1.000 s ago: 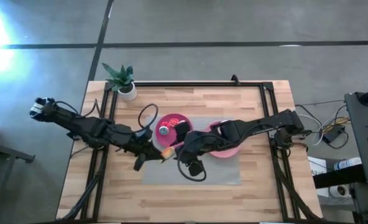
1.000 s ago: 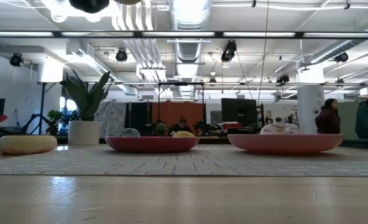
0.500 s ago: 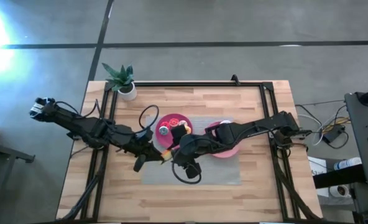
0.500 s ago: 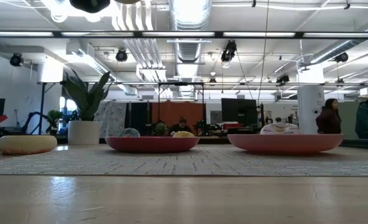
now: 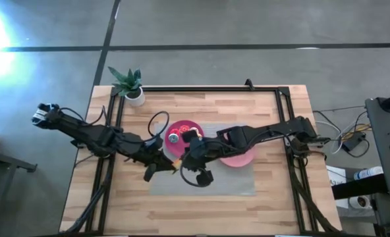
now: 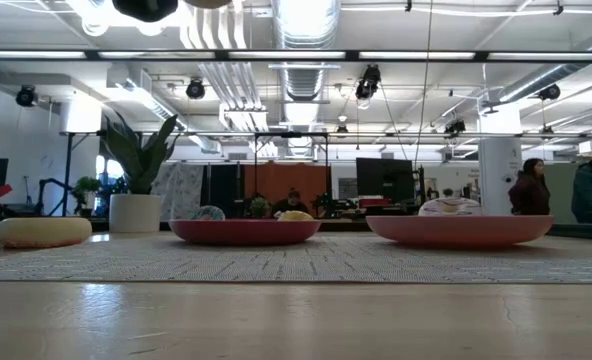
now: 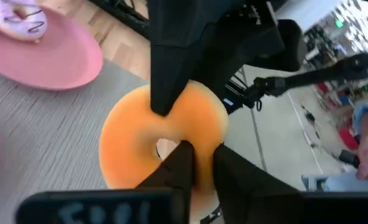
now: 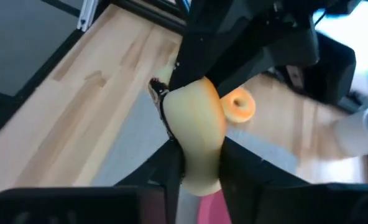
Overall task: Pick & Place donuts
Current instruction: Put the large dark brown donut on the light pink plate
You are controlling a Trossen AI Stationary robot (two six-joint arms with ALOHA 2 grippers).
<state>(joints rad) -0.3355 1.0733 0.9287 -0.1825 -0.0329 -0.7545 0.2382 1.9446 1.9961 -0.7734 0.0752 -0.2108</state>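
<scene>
One orange donut (image 7: pixel 162 146) fills the middle of the left wrist view, a fat matte ring with a small hole; from above it is a small orange spot (image 5: pixel 176 161) at frame centre, between the two gripper tips over the grey mat (image 5: pixel 238 185). Left gripper (image 7: pixel 196 168) pinches its rim, fingers nearly together on it. Right gripper (image 8: pixel 193 165) is on the same ring too: its own view shows the donut edge-on, pale yellow-orange (image 8: pixel 199 134), squeezed between its two fingers, and the left wrist view shows a dark finger (image 7: pixel 171 68) of the right arm pressed on the upper side of the ring. So both hold one donut at once.

Two pink plates sit on the mat. Left plate (image 5: pixel 172 126), centre frame, holds a few small rings, red, one bluish-grey (image 5: pixel 173 138) and one yellow; the low view shows their tops over the rim (image 6: pixel 244 232). Right plate (image 5: pixel 244 158) is mostly covered by the right arm; the low view shows one pale ring (image 6: pixel 449 206) in it. Another cream donut (image 6: pixel 43 231) lies on the table at far left in the low view, well apart from the plates. A smaller orange ring (image 8: pixel 239 106) shows beyond the held one in the right wrist view.

Versus a second ago: right arm has stayed close beside the left gripper, and its jaws have gone from wide to closed on the donut. Left arm and plates unchanged.
</scene>
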